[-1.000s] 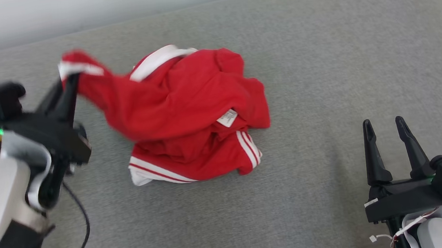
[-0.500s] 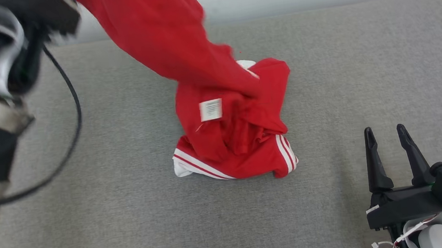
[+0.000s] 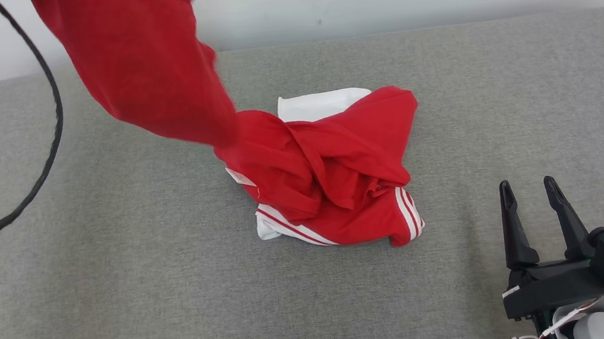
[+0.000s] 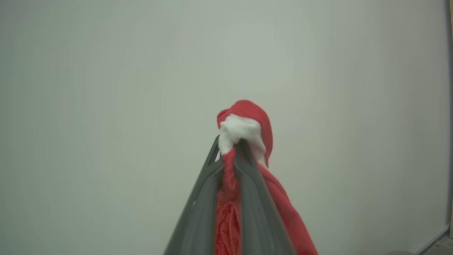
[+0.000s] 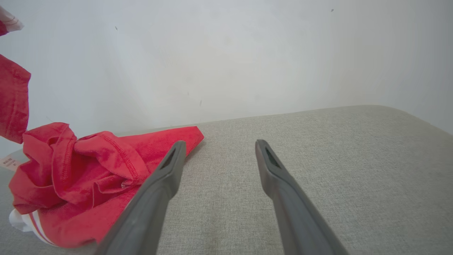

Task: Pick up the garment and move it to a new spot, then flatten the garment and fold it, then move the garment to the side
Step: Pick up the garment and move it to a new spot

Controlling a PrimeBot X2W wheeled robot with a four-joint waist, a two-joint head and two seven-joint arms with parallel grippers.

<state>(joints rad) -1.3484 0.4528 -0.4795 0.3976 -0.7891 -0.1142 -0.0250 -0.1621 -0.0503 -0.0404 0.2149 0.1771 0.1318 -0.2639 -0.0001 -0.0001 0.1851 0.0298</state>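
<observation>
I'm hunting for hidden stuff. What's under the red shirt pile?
The red shirt lies bunched on the gray cushion. White fabric peeks out at its far edge. Anything beneath the folds is covered.

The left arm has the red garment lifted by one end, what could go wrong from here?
The left gripper pinches only a small bunch of white-trimmed edge of the garment; as the arm moves, it could slip out. The garment hangs loose above another red one heaped on the grey cushion, so it may land crumpled and be hard to flatten. The right gripper sits open and apart, offering no second hold.
</observation>
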